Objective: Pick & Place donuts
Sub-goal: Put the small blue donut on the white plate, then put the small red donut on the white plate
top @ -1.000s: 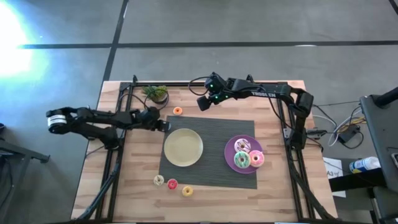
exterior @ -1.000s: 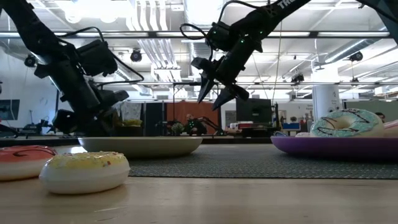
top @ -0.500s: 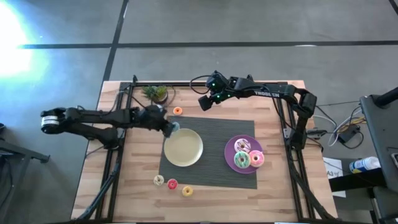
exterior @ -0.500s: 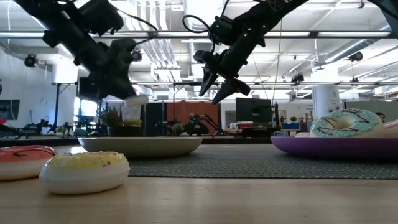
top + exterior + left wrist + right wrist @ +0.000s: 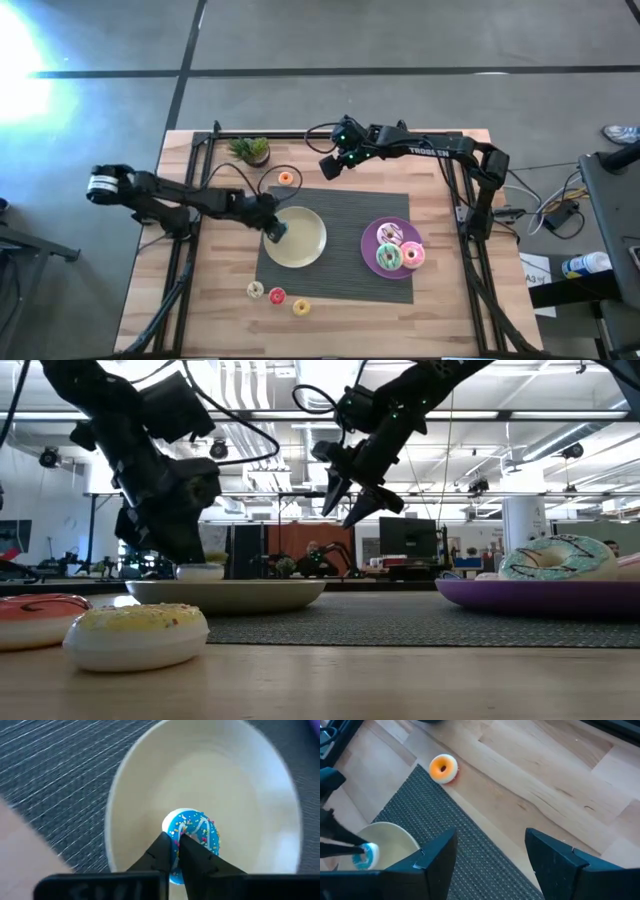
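- My left gripper (image 5: 176, 851) has its fingers pinched nearly together on the rim of the blue donut (image 5: 192, 836), holding it over the left edge of the yellow plate (image 5: 304, 243).
- From the table-level camera I see that donut (image 5: 200, 571) right at the plate's rim (image 5: 260, 596), but I cannot tell whether it touches the plate's surface.
- My right gripper (image 5: 330, 166) hangs in the air above the far edge of the dark mat (image 5: 345, 215), fingers spread wide, with nothing in them.
- The yellow plate has only the blue donut over it.
- The purple plate (image 5: 372, 247) on the right side of the mat carries three larger donuts: white-sprinkled (image 5: 389, 235), green (image 5: 388, 258) and pink (image 5: 412, 254), packed close together.
- The orange donut (image 5: 443, 768) lies on bare wood just beyond the mat's far left corner.
- Three small donuts sit on the wood near the mat's near left corner: cream (image 5: 256, 290), red (image 5: 277, 296) and yellow (image 5: 301, 307).
- A small potted plant (image 5: 250, 150) stands at the far side of the table.
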You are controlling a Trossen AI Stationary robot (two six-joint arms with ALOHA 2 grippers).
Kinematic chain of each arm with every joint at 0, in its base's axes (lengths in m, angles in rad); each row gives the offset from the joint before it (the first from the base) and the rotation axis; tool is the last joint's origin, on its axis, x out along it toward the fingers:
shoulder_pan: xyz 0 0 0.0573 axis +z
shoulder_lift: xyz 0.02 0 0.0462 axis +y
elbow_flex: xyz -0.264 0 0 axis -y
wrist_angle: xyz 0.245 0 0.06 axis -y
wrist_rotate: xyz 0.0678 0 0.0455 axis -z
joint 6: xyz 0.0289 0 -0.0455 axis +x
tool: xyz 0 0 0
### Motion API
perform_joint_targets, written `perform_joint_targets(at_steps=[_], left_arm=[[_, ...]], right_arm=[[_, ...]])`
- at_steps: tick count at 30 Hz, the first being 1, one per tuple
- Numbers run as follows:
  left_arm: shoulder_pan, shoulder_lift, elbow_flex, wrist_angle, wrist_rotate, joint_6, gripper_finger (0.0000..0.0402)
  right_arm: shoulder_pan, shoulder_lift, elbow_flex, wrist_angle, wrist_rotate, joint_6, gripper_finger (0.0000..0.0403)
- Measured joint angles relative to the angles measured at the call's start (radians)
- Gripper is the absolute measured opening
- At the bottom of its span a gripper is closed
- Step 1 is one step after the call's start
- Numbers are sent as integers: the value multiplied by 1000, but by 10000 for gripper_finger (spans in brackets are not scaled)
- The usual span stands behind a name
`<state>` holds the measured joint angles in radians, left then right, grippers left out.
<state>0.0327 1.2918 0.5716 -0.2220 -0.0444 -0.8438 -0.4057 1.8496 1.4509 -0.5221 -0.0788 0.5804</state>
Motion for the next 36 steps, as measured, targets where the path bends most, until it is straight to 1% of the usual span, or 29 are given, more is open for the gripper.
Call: perform_joint_targets(at_steps=[3,7,9,11,14,17,20,22,27,32,34,36], left_arm=[[-4,-6,0,-42,-43,-25,47],[-4,-29,-1,-92,-46,-27,100],[-4,-50,-1,-124,-46,-28,119],[-4,-76,6,-163,-49,-43,129],[-4,-132,31,-242,-89,-65,132],[-5,-209,57,-308,-155,-68,133],[-5,-283,72,-355,-210,-79,133],[-4,-332,71,-379,-234,-108,133],[-7,-419,55,-445,-279,-179,133],[9,-450,8,-442,-299,-212,133],[30,-455,-12,-427,-295,-228,133],[57,-458,-36,-376,-284,-230,133]], right_arm=[[3,0,0,3,0,0,228],[4,0,0,9,0,-2,234],[4,0,0,14,0,-3,236],[4,0,0,20,1,-8,239],[4,0,0,63,-5,-45,240],[1,16,1,133,-38,-58,237],[-10,60,5,179,-77,-33,235],[-14,102,24,168,-109,-28,235],[-8,210,118,160,-190,-47,235],[4,297,243,148,-194,-67,235],[2,326,306,95,-192,-79,235],[2,345,362,32,-192,-134,235]])
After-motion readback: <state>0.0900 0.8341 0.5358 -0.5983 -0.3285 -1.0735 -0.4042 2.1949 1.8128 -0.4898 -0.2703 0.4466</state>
